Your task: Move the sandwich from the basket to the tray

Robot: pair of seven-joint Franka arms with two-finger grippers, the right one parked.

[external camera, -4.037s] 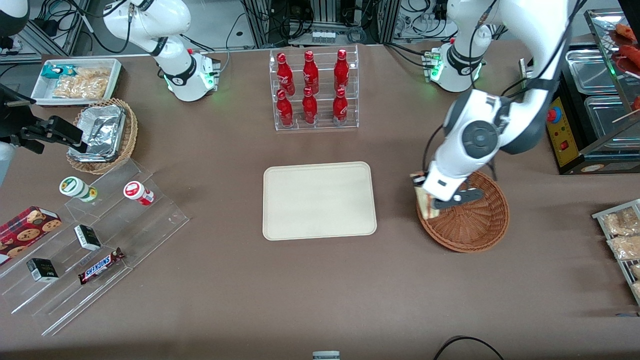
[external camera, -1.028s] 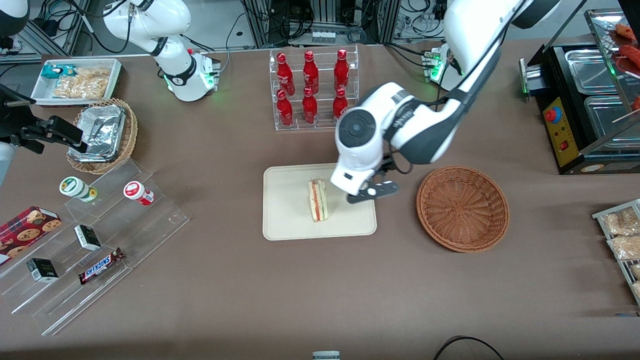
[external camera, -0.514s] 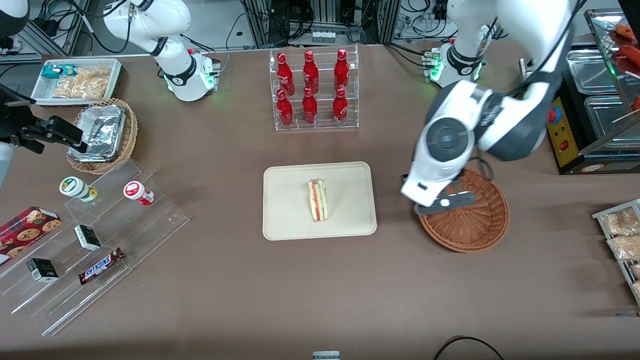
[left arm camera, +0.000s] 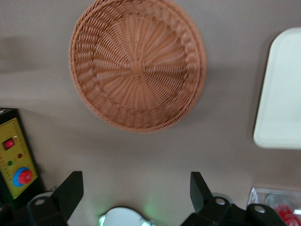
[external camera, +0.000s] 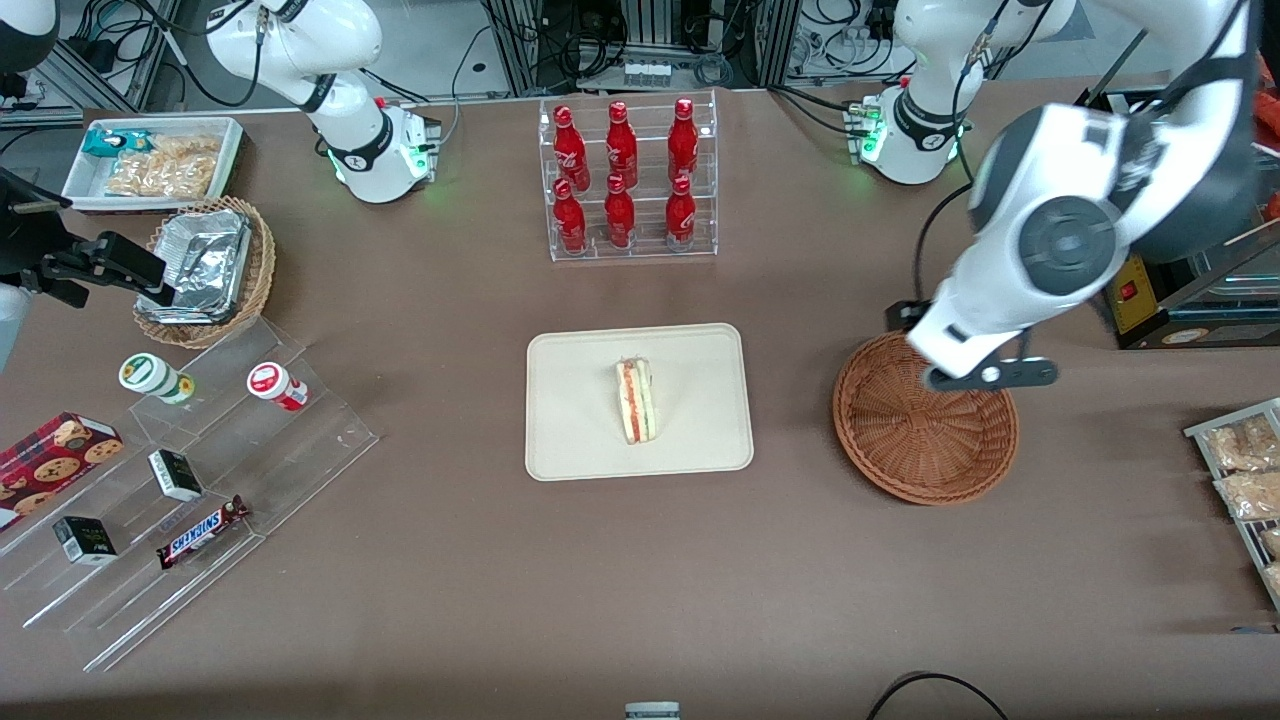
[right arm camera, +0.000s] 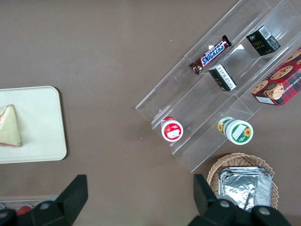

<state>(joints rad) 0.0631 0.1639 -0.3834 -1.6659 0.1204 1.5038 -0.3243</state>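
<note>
The sandwich [external camera: 636, 402] lies on the cream tray [external camera: 580, 430], its red and green stripe facing up; the right wrist view shows the sandwich [right arm camera: 9, 126] as a pale wedge on the tray [right arm camera: 40, 132]. The reddish-brown basket [external camera: 925, 440] stands empty beside the tray, toward the working arm's end. My gripper [external camera: 988, 375] hangs high above the basket's rim, on the part farther from the front camera. In the left wrist view the gripper [left arm camera: 135, 189] is open with bare table and a white, green-lit arm base showing between its fingers, and the empty basket [left arm camera: 138, 63] and a tray corner [left arm camera: 282, 99] show below.
A clear rack of red bottles [external camera: 628, 180] stands farther from the front camera than the tray. A stepped acrylic shelf with snacks [external camera: 190, 480], a tan basket with foil [external camera: 205, 268] and a white bin [external camera: 155, 160] lie toward the parked arm's end. A black appliance [external camera: 1180, 260] flanks the basket.
The gripper carried the sandwich from basket to tray, let go, and swung back over the basket. In the last half second it rose and moved farther from the tray.
</note>
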